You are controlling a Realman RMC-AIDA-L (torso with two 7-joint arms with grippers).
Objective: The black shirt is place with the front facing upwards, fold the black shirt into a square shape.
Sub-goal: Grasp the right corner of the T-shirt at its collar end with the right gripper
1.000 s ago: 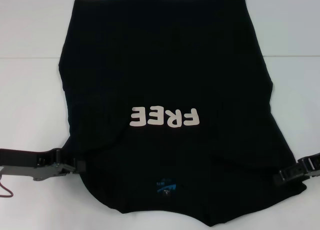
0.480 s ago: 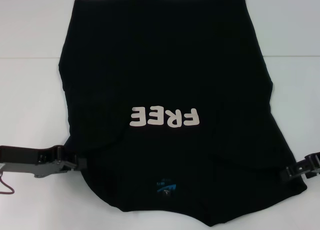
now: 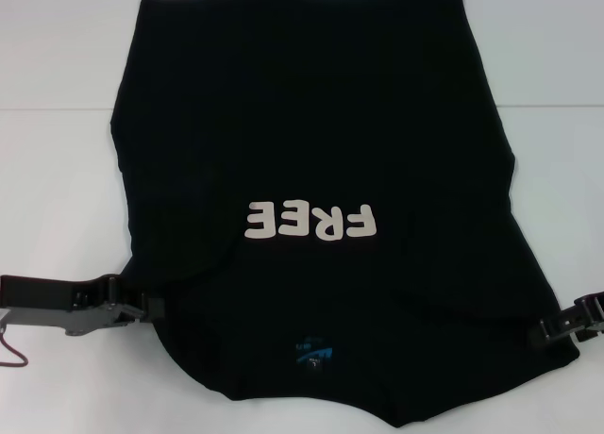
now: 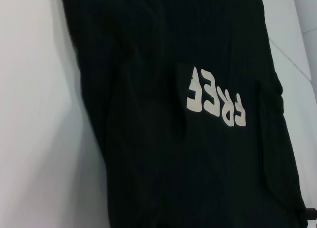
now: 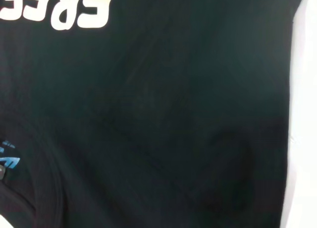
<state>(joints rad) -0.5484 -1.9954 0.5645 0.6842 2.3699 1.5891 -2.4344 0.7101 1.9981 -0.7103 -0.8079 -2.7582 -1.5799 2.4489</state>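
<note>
Black shirt (image 3: 311, 170) lies flat on the white tabletop (image 3: 57, 170), front up, "FREE" lettering (image 3: 311, 221) showing, blue neck label (image 3: 311, 353) near the collar. Left gripper (image 3: 142, 307) sits at the shirt's left edge; right gripper (image 3: 543, 332) at its right edge. Jaws' state on either side: cannot tell.

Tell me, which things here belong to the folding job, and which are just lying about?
Part of the job:
- large black cloth T-shirt with white letters
- left tool, at its left edge
- right tool, at its right edge

Lying about:
- nothing
</note>
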